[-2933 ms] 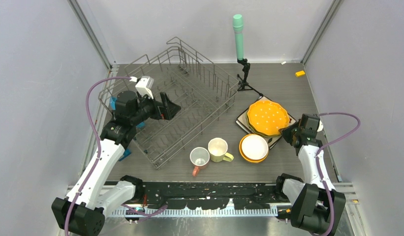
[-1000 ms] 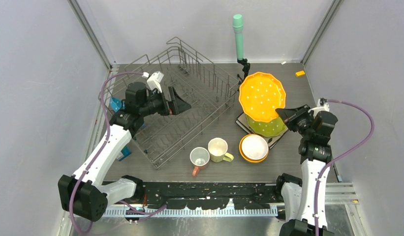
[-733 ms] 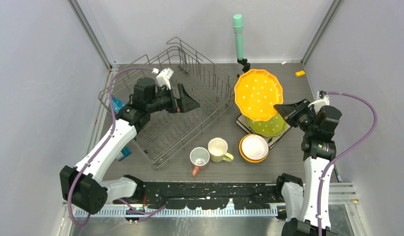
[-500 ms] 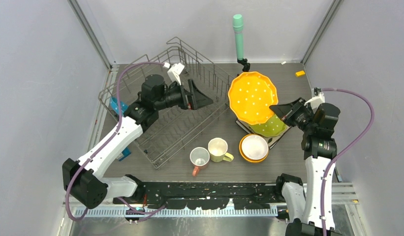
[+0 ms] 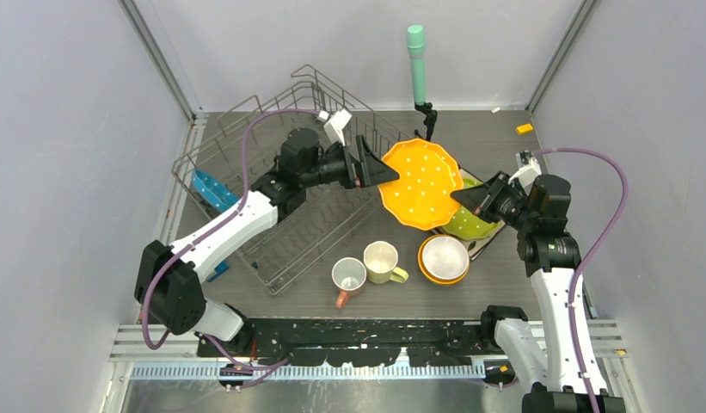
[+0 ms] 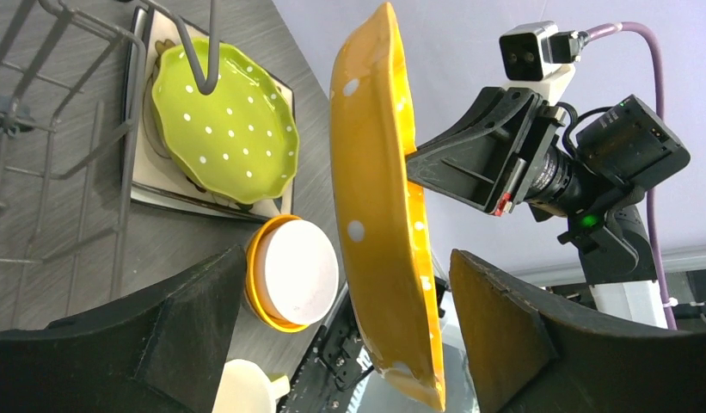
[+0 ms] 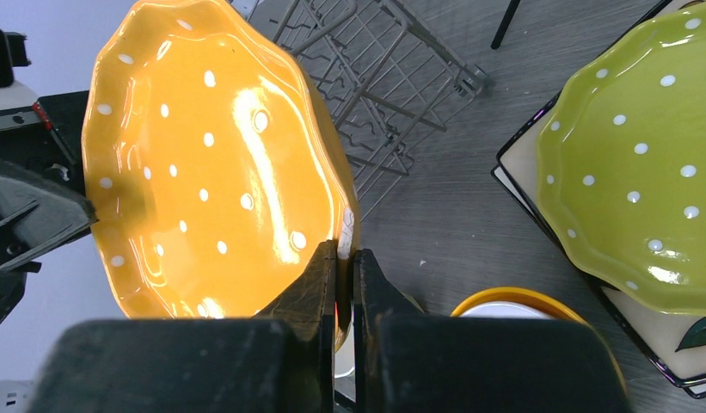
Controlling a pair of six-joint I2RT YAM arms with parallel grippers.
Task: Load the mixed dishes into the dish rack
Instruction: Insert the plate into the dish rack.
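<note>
My right gripper (image 5: 459,196) (image 7: 342,254) is shut on the rim of the orange dotted plate (image 5: 418,182) (image 7: 211,163) and holds it tilted in the air at the right end of the wire dish rack (image 5: 332,215). My left gripper (image 5: 388,174) (image 6: 349,258) is open, with its jaws on either side of the plate's opposite rim (image 6: 392,189) and not closed on it. A yellow-green dotted plate (image 5: 474,219) (image 6: 224,120) lies on a white square plate (image 6: 151,185). A white bowl inside an orange bowl (image 5: 444,258), a pink mug (image 5: 348,277) and a pale-yellow mug (image 5: 382,261) stand in front.
A blue dotted plate (image 5: 213,191) stands in the rack's left end. A blue-green box (image 5: 218,271) lies by the rack's left side. A green-topped cylinder on a black tripod (image 5: 416,52) stands behind the plates. A small yellow block (image 5: 524,129) lies at the far right.
My right gripper lifted the orange plate off the yellow-green plate and carried it left. My left arm swung right across the rack until its open jaws straddle the plate's rim.
</note>
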